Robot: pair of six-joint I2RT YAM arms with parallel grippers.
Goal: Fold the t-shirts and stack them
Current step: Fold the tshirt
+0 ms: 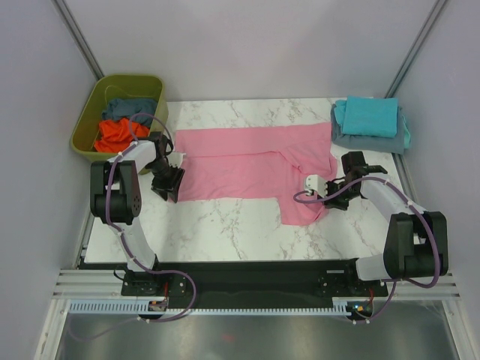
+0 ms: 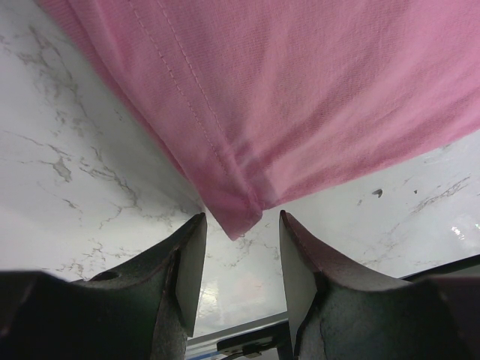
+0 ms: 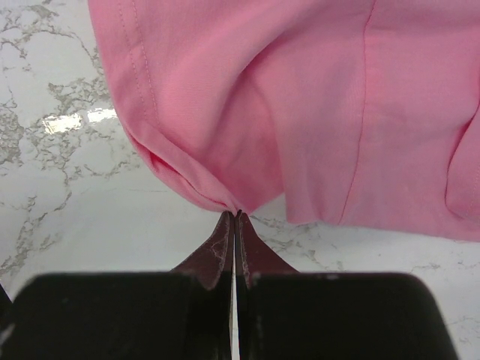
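Flanking the pink shirt (image 1: 247, 161) on the marble table (image 1: 225, 225) with both claws.
At far left we see a green tub (image 1: 82, 139) holding an orange shirt (image 1: 120, 135). Our left claw (image 2: 240, 225) stands open, a shirt corner lying unpinched between its tips. The pink shirt lies spread mid-table. Our right claw (image 3: 236, 217) is closed, pinching a fold of its edge. At far right, a turquoise shirt (image 1: 367, 116) sits folded on a slate-blue one.
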